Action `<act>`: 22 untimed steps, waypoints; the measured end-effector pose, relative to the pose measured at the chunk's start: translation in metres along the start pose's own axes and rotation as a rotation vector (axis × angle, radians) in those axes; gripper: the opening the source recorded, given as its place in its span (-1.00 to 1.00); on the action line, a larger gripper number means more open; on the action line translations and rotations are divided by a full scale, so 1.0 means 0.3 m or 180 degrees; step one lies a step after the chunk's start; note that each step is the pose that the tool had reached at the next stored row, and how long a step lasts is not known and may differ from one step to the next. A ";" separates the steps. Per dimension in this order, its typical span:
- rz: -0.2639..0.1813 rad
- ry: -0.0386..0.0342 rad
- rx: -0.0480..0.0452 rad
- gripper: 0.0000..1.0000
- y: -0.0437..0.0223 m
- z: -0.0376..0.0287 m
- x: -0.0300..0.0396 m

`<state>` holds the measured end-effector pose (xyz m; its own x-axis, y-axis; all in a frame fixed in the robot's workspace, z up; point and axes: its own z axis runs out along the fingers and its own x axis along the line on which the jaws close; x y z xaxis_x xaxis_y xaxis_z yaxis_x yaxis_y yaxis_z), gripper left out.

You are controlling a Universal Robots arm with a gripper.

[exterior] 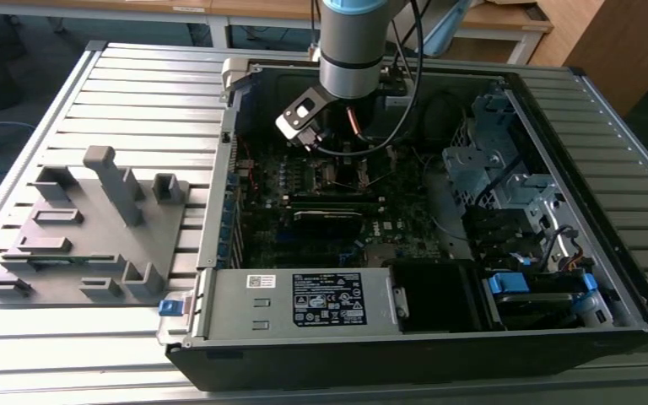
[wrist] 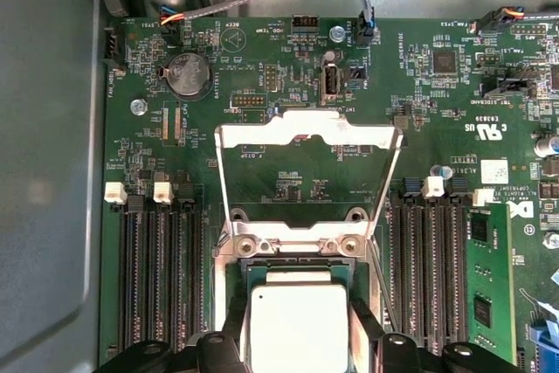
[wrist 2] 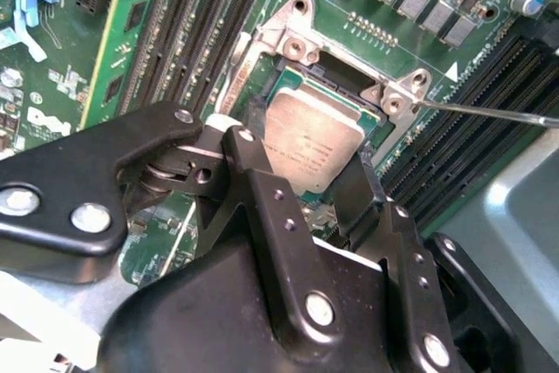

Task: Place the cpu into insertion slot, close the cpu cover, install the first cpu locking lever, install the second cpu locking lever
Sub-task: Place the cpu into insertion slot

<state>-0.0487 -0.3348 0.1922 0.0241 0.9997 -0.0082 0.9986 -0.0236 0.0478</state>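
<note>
The gripper pinches the cpu by two edges, at the insertion slot — the cpu cover stands open.

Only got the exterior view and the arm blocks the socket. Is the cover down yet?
Observer: No. In the first wrist view the thin silvery metal frame cover is swung open, away from the socket.
Operator: Chip?
Observer: The small square grey-silver chip is gripped at its sides by the black tool, at the silver-rimmed square socket.
Operator: Levers?
Observer: One thin metal lever rod juts out sideways from the socket's corner.
</note>
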 end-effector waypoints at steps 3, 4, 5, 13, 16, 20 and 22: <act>0.0000 0.0000 0.0000 0.08 0.000 0.000 0.000; 0.0000 0.0000 0.0000 0.08 0.000 0.000 0.000; 0.0000 0.0000 0.0000 0.08 0.000 0.000 0.000; 0.0000 0.0000 0.0001 0.23 0.000 0.000 0.000; 0.0000 0.0000 0.0000 0.23 0.000 0.000 0.000; 0.0000 0.0001 0.0000 0.23 0.000 0.000 0.000; 0.0000 0.0001 0.0000 0.23 0.000 0.000 0.000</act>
<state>-0.0487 -0.3348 0.1923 0.0240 0.9997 -0.0080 0.9986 -0.0236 0.0476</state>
